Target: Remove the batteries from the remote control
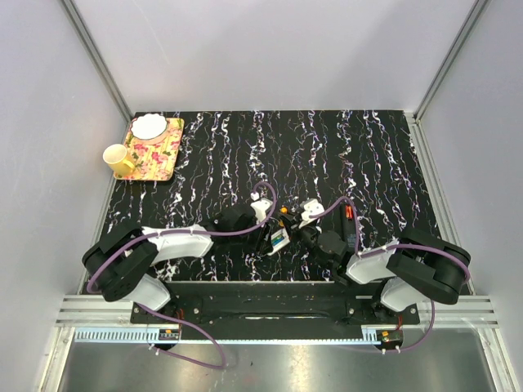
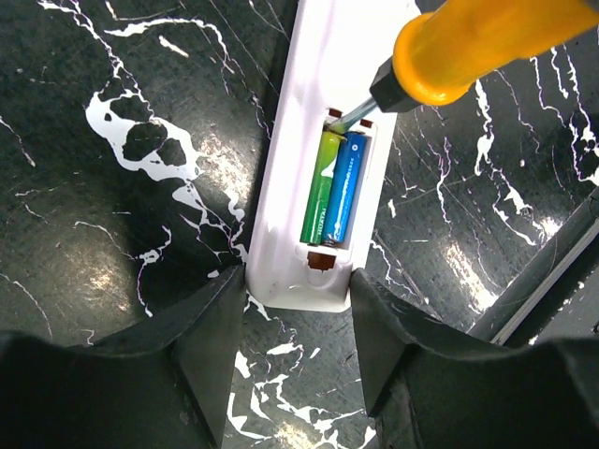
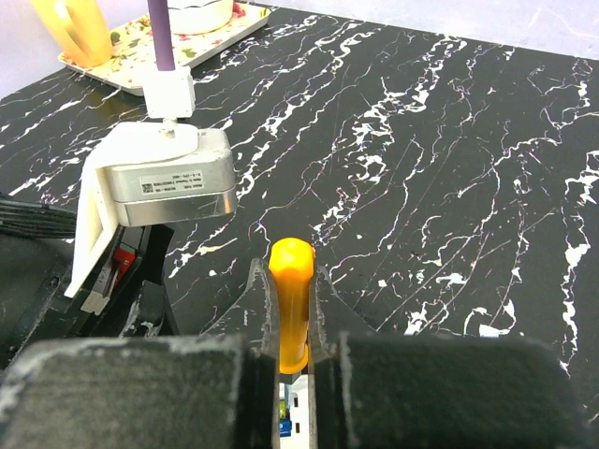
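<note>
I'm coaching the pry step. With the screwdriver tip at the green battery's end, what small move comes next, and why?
Probably tilt the right gripper's screwdriver so its tip lifts the green battery's far end. The tip sits there, the green and blue battery lie seated, and the left gripper clamps the remote.

We are seeing a green battery (image 2: 320,187), a blue battery (image 2: 347,187), a white remote (image 2: 323,56), an orange handle (image 2: 487,42) and a black table (image 2: 112,253) running with white veins.

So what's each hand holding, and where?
Right hand clamps the orange screwdriver by its handle. Left hand straddles the white remote's end; a grip cannot be told.
</note>
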You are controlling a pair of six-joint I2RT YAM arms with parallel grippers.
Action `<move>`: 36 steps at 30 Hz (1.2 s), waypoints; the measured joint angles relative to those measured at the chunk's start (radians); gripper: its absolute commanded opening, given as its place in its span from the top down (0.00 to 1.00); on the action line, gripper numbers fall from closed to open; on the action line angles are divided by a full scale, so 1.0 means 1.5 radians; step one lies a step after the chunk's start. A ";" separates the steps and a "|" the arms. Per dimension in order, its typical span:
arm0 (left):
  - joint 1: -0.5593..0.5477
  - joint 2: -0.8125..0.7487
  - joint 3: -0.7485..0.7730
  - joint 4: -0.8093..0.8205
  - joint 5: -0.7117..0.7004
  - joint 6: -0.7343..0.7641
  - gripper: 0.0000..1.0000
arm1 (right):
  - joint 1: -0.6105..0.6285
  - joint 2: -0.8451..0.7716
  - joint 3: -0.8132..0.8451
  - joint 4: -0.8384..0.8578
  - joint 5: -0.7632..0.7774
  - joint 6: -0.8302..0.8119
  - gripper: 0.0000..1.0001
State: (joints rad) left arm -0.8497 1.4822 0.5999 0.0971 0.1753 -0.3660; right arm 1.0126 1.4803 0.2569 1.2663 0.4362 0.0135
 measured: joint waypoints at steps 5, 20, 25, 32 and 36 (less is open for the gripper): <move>-0.003 0.005 0.010 -0.015 -0.002 0.000 0.48 | 0.000 0.000 0.020 -0.037 0.004 0.010 1.00; -0.015 0.025 0.046 -0.063 -0.020 -0.008 0.69 | -0.003 -0.069 0.056 -0.211 0.035 0.080 1.00; -0.015 0.035 0.062 -0.080 -0.019 -0.011 0.70 | -0.013 -0.085 0.061 -0.247 0.028 0.097 1.00; -0.017 0.051 0.076 -0.082 -0.015 -0.014 0.70 | -0.101 -0.112 0.054 -0.282 -0.070 0.175 1.00; -0.018 0.057 0.082 -0.080 -0.014 -0.016 0.71 | -0.142 -0.114 0.050 -0.287 -0.123 0.217 1.00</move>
State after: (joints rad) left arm -0.8761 1.5673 0.7235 -0.0235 0.1543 -0.3904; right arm 0.7994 1.3098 0.3317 0.8360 0.2520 0.3397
